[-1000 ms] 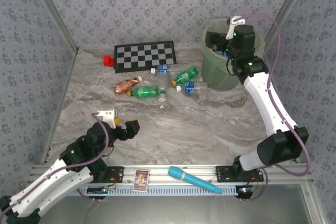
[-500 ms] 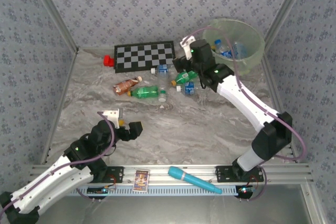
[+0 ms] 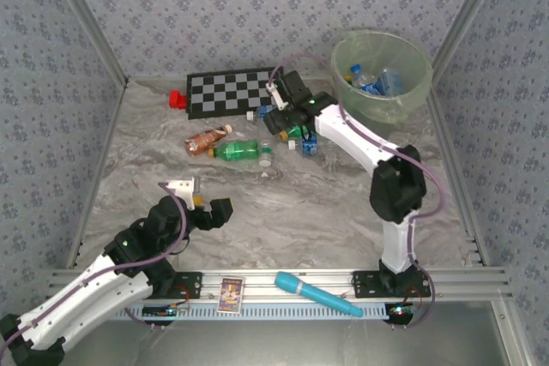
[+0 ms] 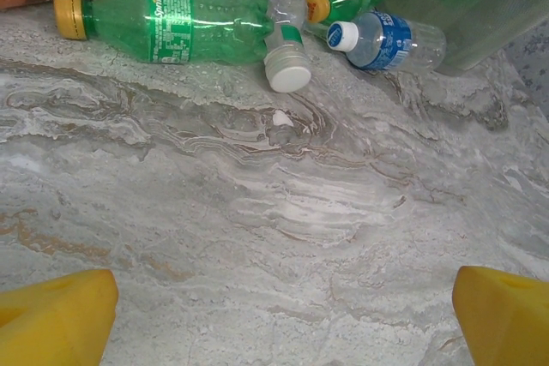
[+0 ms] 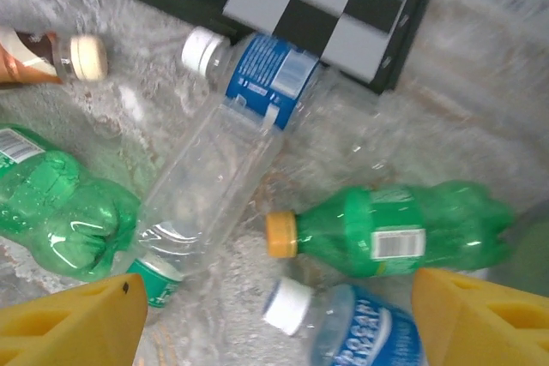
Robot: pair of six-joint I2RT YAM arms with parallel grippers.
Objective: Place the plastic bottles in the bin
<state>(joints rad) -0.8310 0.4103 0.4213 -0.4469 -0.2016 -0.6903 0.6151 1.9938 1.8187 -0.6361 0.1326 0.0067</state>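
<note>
Right claw [image 5: 274, 319] hangs spread wide over the clustered plastic bottles [image 5: 403, 233] — prob. lining up a pick for the bin [image 3: 388, 111]; left claw [image 4: 279, 310] released, parked above tabletop [image 4: 257, 212].

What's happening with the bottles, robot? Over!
Left gripper open, low near its base. Right gripper open, over the bottle pile, holding nothing. A few bottles in bin, several on table. Checkerboard beside pile, not blocking.
</note>
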